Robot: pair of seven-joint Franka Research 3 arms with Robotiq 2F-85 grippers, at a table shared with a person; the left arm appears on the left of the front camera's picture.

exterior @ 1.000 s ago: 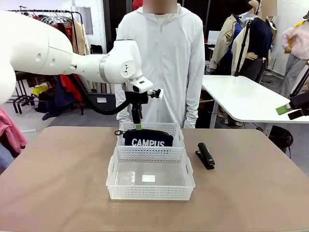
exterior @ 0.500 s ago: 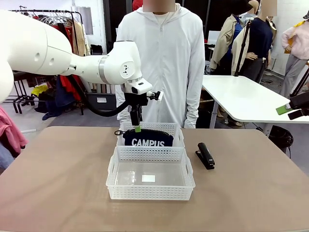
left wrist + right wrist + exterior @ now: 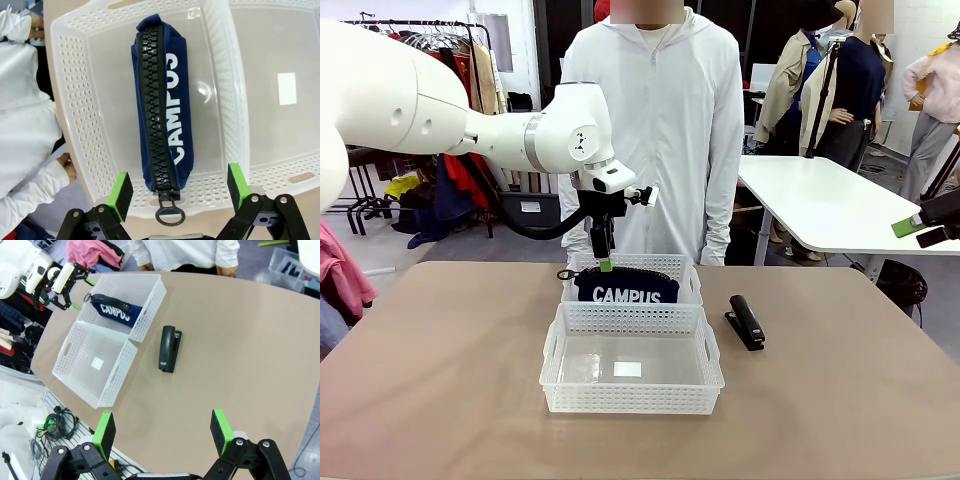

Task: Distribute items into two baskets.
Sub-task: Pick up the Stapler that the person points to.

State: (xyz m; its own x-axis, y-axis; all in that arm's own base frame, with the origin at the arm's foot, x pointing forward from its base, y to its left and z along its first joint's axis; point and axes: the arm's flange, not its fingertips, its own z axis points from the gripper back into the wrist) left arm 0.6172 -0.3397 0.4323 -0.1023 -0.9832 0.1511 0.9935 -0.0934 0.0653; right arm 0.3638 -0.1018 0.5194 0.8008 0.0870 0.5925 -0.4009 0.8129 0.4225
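the pouch [image 3: 625,287] lies in the far basket [image 3: 686,272], with the left fingers [image 3: 606,263] spread wide and empty just above it. the stapler [image 3: 746,321] sits on the counter [image 3: 440,360] right of that basket. next, the open, empty left fingers should likely carry the pouch to the near basket [image 3: 630,397].

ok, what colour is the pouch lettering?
White lettering on the navy pouch; the left wrist view shows it best.

Clothing workroom, garment rack [image 3: 425,35] (hung full)
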